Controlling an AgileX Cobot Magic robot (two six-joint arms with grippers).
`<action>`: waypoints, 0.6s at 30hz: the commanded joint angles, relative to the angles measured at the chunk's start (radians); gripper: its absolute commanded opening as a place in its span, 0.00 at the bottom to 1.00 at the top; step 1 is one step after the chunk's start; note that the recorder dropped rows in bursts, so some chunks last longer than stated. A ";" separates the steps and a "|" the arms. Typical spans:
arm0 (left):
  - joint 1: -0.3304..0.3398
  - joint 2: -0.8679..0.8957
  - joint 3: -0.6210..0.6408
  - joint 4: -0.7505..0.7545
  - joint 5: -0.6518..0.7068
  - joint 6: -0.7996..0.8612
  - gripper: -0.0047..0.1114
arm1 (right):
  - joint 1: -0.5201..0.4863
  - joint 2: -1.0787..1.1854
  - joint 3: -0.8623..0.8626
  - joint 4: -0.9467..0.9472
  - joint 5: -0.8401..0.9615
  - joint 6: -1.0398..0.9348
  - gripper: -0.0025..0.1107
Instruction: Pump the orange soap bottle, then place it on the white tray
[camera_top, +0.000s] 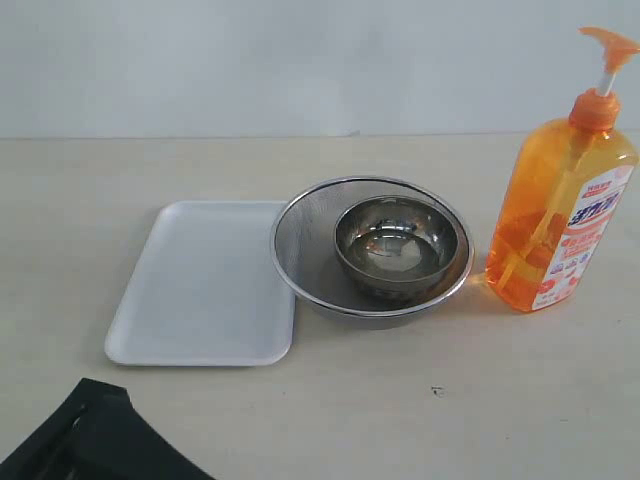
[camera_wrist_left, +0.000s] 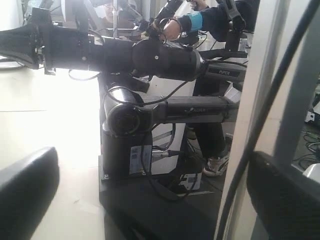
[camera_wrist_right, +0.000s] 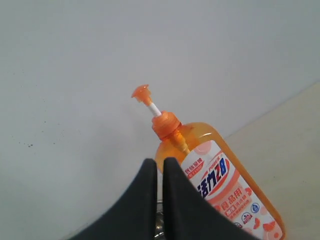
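Note:
The orange soap bottle stands upright on the table at the right, its pump head raised on the white stem. The white tray lies flat and bare at the left. In the right wrist view my right gripper is shut on nothing, its two black fingers side by side, and the orange soap bottle stands just beyond them, untouched. My left gripper is open, its fingers far apart at the picture's edges, facing away from the table toward the robot's base.
A round metal mesh bowl holding a smaller steel bowl sits between tray and bottle, close to both. A black part of the left arm shows at the front left corner. A pale wall stands behind the table.

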 joint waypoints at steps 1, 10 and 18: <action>-0.005 -0.007 0.005 -0.018 -0.027 -0.009 0.85 | 0.000 -0.004 -0.005 -0.011 0.017 -0.029 0.02; -0.005 -0.007 0.005 -0.047 -0.027 -0.047 0.85 | 0.000 -0.004 -0.005 -0.011 -0.021 -0.024 0.02; -0.005 -0.007 0.005 -0.162 -0.027 -0.044 0.85 | 0.000 -0.004 -0.005 -0.011 -0.068 -0.024 0.02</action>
